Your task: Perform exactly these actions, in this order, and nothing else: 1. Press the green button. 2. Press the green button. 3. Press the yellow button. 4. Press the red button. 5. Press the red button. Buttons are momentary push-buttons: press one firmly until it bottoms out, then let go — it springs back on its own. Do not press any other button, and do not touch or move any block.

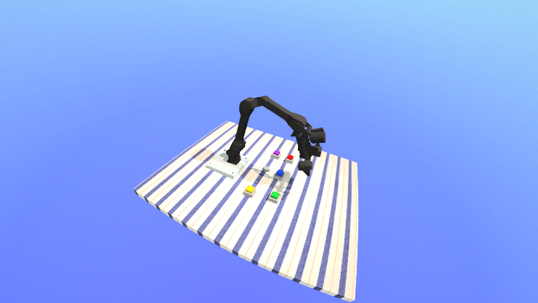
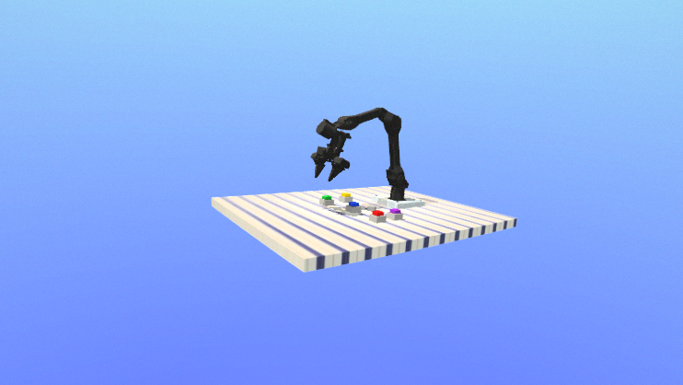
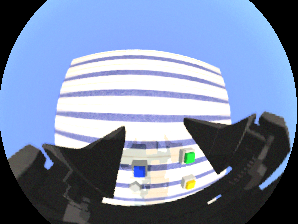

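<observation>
My gripper (image 2: 321, 179) (image 3: 156, 125) is open and empty, high above the striped table. The green button (image 1: 275, 195) (image 2: 326, 197) (image 3: 189, 157) sits on a grey base; in the wrist view it lies between the fingers, nearer the right one. The yellow button (image 1: 250, 189) (image 2: 345, 194) (image 3: 190, 184) is beside it, closer to the arm's base. The red button (image 1: 289, 157) (image 2: 377, 213) is on the other side of the blue one and is not visible in the wrist view. No finger touches a button.
The blue button (image 1: 279, 172) (image 2: 353, 204) (image 3: 139, 171) stands between the green and red ones. The purple button (image 1: 276, 152) (image 2: 394, 210) is next to the red one. A small grey block (image 1: 265, 169) (image 3: 135, 187) lies near the blue button, on the arm-base side.
</observation>
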`<state>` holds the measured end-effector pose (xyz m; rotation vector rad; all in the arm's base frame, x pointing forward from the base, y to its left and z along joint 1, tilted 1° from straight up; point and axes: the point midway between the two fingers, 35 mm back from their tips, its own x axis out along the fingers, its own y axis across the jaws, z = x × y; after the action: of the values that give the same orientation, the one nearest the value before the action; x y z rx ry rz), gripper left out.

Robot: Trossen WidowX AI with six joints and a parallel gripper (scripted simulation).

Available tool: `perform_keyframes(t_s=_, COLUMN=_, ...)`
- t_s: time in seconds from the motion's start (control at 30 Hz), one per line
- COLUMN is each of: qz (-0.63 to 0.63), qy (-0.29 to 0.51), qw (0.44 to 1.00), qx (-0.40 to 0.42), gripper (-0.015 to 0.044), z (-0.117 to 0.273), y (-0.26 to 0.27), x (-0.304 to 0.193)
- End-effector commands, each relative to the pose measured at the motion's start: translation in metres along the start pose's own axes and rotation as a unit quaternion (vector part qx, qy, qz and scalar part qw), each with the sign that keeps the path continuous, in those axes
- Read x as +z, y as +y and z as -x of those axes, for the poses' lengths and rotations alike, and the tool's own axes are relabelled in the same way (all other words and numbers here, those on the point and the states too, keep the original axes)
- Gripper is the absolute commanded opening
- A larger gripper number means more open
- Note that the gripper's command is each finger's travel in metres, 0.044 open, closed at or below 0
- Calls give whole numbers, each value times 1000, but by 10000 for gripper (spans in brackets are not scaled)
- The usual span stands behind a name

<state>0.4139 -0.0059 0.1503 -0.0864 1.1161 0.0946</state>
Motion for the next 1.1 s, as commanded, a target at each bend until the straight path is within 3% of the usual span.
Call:
perform_keyframes(t_s=0.0, qz=-26, qy=93, qw=995, qx=-21, gripper=400, z=9, y=-60, x=-44)
perform_keyframes(t_s=0.2, qz=-69, qy=214, qw=974, qx=-7, gripper=400, z=37, y=-118, x=-112)
perform_keyframes(t_s=0.4, qz=-70, qy=217, qw=974, qx=-6, gripper=400, z=38, y=-119, x=-114)
perform_keyframes(t_s=0.63, qz=-70, qy=217, qw=974, qx=-6, gripper=216, z=-17, y=-118, x=-139)
perform_keyframes(t_s=0.87, qz=-70, qy=217, qw=974, qx=-6, gripper=32, z=-18, y=-118, x=-140)
perform_keyframes(t_s=1.07, qz=-70, qy=217, qw=974, qx=-6, gripper=20, z=-18, y=-118, x=-140)
